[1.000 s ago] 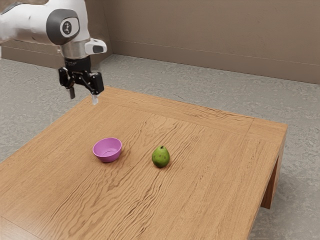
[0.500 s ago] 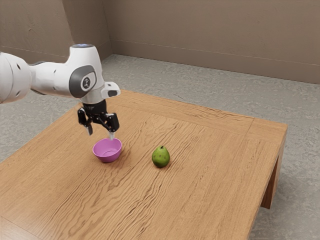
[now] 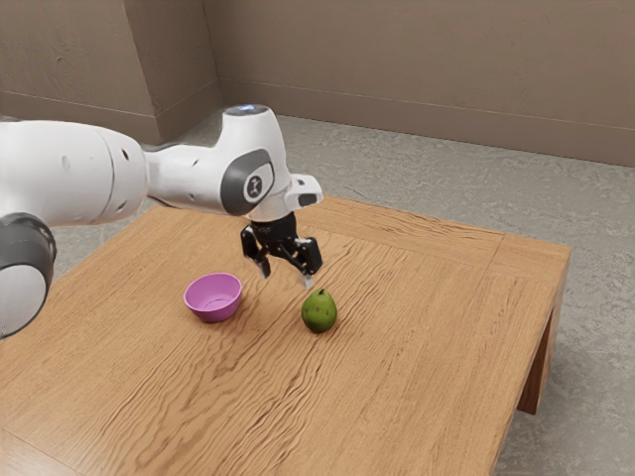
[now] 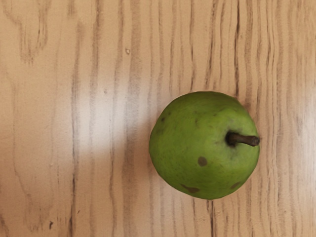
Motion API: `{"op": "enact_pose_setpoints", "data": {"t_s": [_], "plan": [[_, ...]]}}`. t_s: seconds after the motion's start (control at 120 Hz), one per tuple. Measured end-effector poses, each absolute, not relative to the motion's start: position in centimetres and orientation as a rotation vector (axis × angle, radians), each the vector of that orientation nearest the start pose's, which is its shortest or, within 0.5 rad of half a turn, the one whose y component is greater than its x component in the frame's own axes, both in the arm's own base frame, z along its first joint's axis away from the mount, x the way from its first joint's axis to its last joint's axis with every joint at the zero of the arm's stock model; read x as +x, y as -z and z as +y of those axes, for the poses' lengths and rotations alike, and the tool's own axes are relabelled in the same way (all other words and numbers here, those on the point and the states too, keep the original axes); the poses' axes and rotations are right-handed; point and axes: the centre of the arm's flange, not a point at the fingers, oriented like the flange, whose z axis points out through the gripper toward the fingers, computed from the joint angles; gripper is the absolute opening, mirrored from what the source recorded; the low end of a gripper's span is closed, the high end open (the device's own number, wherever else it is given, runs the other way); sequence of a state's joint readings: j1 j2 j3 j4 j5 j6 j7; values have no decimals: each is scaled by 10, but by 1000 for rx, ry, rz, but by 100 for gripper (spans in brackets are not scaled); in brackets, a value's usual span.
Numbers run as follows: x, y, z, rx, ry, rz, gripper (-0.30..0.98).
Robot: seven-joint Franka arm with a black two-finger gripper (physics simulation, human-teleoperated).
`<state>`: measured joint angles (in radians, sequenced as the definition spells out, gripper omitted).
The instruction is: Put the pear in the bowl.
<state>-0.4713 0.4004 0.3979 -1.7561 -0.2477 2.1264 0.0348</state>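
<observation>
Pear [image 3: 319,311] upright on the tabletop [image 3: 427,357], wide claw [image 3: 286,276] above and beside it

The pear stands on its broad end, outside the bowl, its stem [image 4: 244,139] pointing up and leaning a little to one side. The rounded flanks are the part to grip. A hold around the fullest part, with the stem left between the two sides of the grasp, should be steadiest; too high, on the narrowing shoulder, the fruit may squirt downward or tip.

The claw hangs just above the pear and towards the exterior view's left of it, spread wide and holding nothing. The step in hand looks like the approach to the grasp. It calls for centring over the fruit first, then a straight, slow descent, so that neither tip lands on the crown or nudges the pear into a roll. Closing should be even from both sides, firm but gentle.

Further out, the bowl [image 3: 213,314] sits upright towards the exterior view's left, apart from the pear. After the grasp, a clear lift over its rim and a low release near the middle would suit it; it looks light enough to shift if bumped.
</observation>
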Motion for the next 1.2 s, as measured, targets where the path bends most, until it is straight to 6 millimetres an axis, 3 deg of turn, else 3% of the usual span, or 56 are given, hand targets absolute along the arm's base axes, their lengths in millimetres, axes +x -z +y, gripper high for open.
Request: {"op": "enact_pose_setpoints", "data": {"t_s": [0.225,0.375,0.517,0.95,1.2], "plan": [[665,-336,-100,-3204,15,12,69],[669,-313,-105,-3209,-23,-6,69],[677,-306,-110,-3211,-19,-6,69],[678,-270,-110,-3225,-77,-47,69],[679,-263,-111,-3233,-60,-52,68]]}}
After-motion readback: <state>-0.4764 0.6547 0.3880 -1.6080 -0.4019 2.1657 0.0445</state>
